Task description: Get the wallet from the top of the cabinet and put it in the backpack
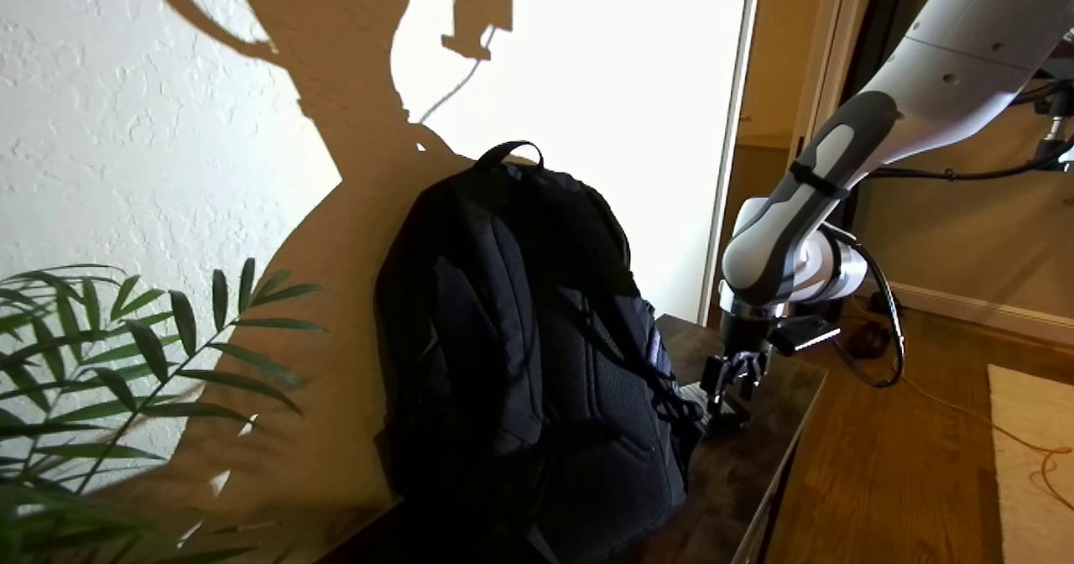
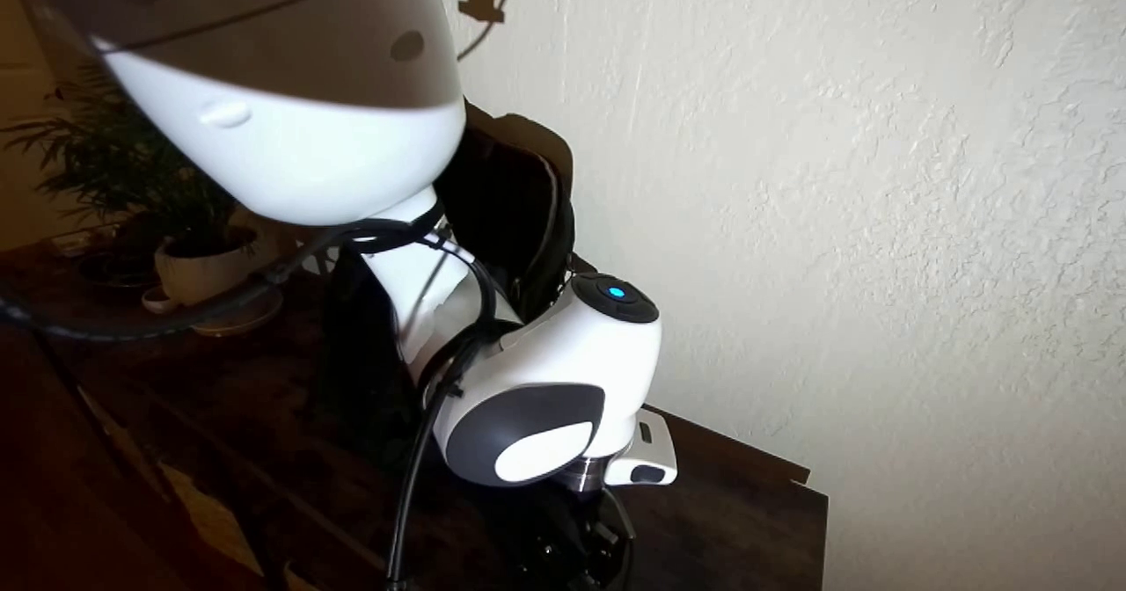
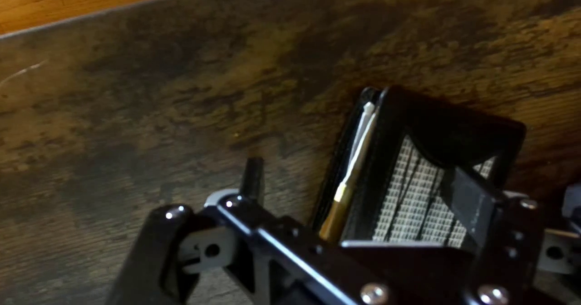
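A backpack (image 1: 537, 337) and a wallet (image 3: 447, 119) are set on the cabinet top (image 3: 136, 105)

The backpack's contents are hidden; right of it in an exterior view, the gripper (image 1: 730, 389) is widely parted, nothing gripped; in the wrist view, pale layers (image 3: 358, 146) are held between the wallet's covers, its gridded panel (image 3: 420, 200) partly hidden by one finger (image 3: 472, 203)

1 leafy plant (image 2: 163, 178) in a pale pot (image 2: 200, 273); an orange cord (image 1: 1049, 450) lying over what seems a rug (image 1: 1028, 505)
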Controlling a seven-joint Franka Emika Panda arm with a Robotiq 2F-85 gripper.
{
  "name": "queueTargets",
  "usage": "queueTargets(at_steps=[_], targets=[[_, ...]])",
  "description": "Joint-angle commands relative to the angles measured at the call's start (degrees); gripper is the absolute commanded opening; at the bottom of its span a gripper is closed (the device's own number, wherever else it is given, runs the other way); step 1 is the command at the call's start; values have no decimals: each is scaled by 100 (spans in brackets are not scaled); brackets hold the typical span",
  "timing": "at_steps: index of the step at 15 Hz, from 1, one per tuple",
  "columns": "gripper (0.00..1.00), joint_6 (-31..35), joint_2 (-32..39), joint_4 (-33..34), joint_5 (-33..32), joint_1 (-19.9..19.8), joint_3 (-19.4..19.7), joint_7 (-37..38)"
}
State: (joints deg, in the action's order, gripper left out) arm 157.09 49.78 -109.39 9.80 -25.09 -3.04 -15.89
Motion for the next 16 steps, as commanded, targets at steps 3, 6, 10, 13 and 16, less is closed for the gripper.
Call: queueTargets(at_steps=[3,6,10,13,16], targets=[[99,-131,-215,-143,139,-277,-441,-222],[72,-170,-167,-103,150,-289,-485,-202],[45,-180,-152,-56,219,-353,-493,-188],[27,-213,-178,2,309,-455,-537,-196],[7,-233,-229,23,414,-561,-595,-240]])
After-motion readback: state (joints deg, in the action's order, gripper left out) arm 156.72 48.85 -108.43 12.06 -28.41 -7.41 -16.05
